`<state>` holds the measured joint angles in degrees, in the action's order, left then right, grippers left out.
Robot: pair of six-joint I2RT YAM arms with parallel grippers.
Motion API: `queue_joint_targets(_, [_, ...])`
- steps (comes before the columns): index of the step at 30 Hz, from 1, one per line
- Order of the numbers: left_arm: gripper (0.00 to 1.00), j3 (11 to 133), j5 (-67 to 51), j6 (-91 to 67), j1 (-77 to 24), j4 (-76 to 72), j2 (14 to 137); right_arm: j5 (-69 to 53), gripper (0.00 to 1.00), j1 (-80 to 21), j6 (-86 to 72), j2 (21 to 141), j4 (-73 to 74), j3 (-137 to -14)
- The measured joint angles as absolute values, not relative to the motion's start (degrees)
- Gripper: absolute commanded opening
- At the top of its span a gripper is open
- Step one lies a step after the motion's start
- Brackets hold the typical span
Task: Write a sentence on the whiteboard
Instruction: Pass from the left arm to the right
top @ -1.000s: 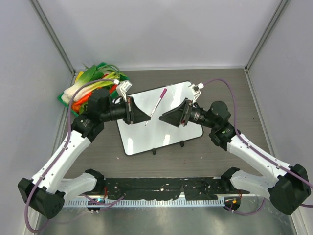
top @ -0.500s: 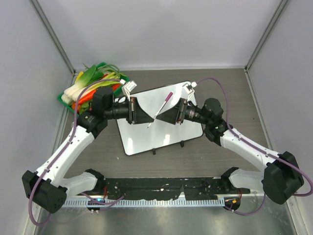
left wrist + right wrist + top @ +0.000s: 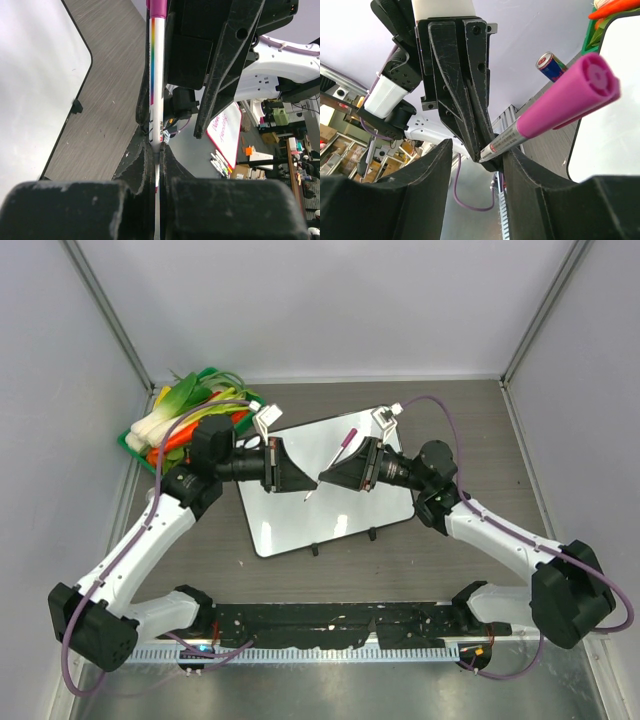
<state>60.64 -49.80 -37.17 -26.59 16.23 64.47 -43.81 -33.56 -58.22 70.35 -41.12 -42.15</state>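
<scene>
Left gripper (image 3: pixel 302 486): pinched tight on the marker (image 3: pixel 157 75), low on its white barrel, so the pen sticks out past the fingertips.
Right gripper (image 3: pixel 477 147): fingers apart, one on either side of the marker below its pink cap. Whether either finger touches it, I cannot tell.
Marker: one, with a white barrel, a rainbow stripe and a pink cap, held slanted over the board.
Whiteboard (image 3: pixel 300 525): one, lying flat on the table (image 3: pixel 450 570) under both grippers, skewed to the table's edges.
Clips (image 3: pixel 315 550): two, small and black, on the board's near long edge.
Arms: two, meeting tip to tip above the board.
Tray (image 3: pixel 130 440): one, green, at the far left, piled with vegetables, near the board's far left corner.
</scene>
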Motion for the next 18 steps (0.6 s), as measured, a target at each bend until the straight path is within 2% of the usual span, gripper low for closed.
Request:
queue_joint_targets(7, [0.0, 60.4, -50.76, -37.36, -26.59, 15.86, 64.66, -44.51, 0.42, -33.52, -59.57, 71.53, -43.27, -41.39])
queue_joint_targets(18, [0.0, 59.59, -51.4, -37.54, -26.59, 15.2, 64.66, -45.17, 0.25, -33.52, -61.87, 72.51, -46.54, -39.44])
